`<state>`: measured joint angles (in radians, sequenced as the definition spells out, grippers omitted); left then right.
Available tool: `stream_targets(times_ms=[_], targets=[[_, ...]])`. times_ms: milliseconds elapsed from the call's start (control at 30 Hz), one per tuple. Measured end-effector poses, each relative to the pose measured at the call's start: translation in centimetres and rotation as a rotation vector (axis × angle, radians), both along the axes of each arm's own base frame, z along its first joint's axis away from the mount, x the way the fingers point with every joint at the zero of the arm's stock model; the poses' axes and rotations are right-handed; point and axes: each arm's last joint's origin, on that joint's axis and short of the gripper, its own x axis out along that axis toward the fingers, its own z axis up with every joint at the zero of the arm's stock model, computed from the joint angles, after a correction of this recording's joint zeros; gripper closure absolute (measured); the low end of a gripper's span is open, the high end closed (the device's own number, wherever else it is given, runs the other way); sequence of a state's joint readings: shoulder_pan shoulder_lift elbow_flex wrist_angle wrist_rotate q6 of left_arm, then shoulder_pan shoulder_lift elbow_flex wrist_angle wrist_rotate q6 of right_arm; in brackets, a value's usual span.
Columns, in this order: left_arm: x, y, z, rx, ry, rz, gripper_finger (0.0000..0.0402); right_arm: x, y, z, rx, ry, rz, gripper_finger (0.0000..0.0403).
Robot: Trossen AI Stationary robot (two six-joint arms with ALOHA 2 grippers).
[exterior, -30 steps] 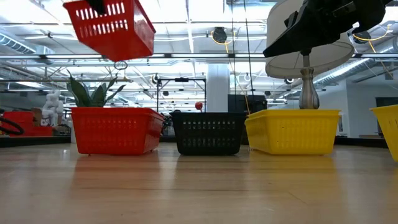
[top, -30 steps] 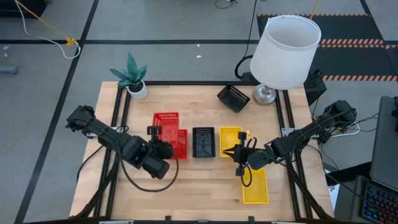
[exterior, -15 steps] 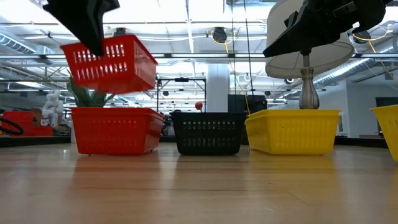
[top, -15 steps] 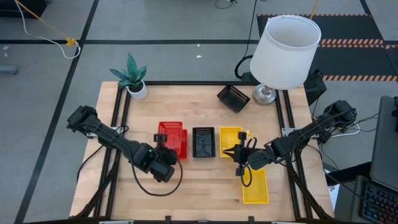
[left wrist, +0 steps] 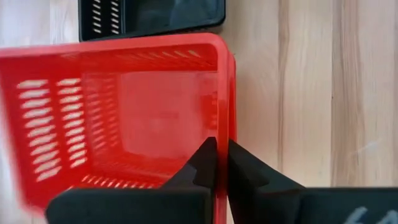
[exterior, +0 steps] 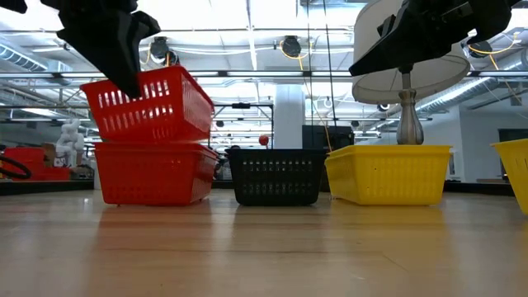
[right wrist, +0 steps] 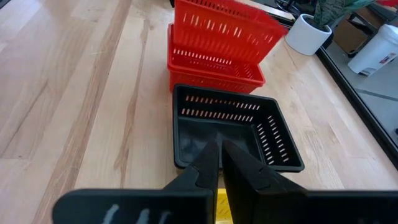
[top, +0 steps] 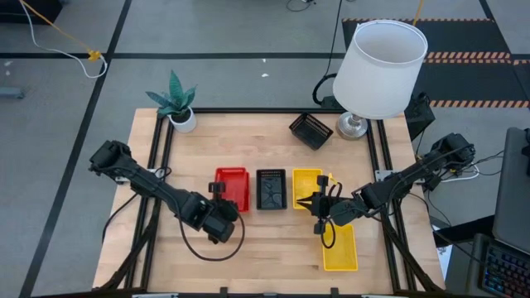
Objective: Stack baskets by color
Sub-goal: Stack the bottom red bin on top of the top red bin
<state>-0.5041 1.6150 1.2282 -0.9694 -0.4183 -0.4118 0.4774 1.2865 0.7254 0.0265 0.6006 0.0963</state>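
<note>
The left pincer (left wrist: 216, 163) pinches the thin rim of a light, springy red basket (exterior: 148, 103) tilted over the red stack (exterior: 153, 172) left of the black basket (top: 271, 189); the right pincer (top: 317, 204) waits closed, empty.

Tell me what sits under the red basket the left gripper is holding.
Under the held red basket, pinched at its rim by the left gripper, stands another red basket on the table. Its inside is covered.
</note>
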Motion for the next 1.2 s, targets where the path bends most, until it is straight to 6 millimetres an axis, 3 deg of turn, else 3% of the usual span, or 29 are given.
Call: stream_targets(times_ms=[133, 500, 700, 1200], targets=[[0.1, 0.0, 0.0, -0.004, -0.011, -0.004, 0.0393, 0.0, 0.0, 0.0, 0.0, 0.0, 0.0, 0.039], [0.3, 1.5, -2.2, -0.012, -0.01, 0.064, 0.0372, 0.0, 0.0, 0.0, 0.0, 0.0, 0.0, 0.039], [0.4, 1.5, -2.2, -0.02, -0.016, 0.063, 0.0373, 0.0, 0.0, 0.0, 0.0, 0.0, 0.0, 0.039], [1.0, 2.1, -2.0, -0.042, -0.05, 0.106, 0.0275, 0.0, 0.0, 0.0, 0.0, 0.0, 0.0, 0.039]])
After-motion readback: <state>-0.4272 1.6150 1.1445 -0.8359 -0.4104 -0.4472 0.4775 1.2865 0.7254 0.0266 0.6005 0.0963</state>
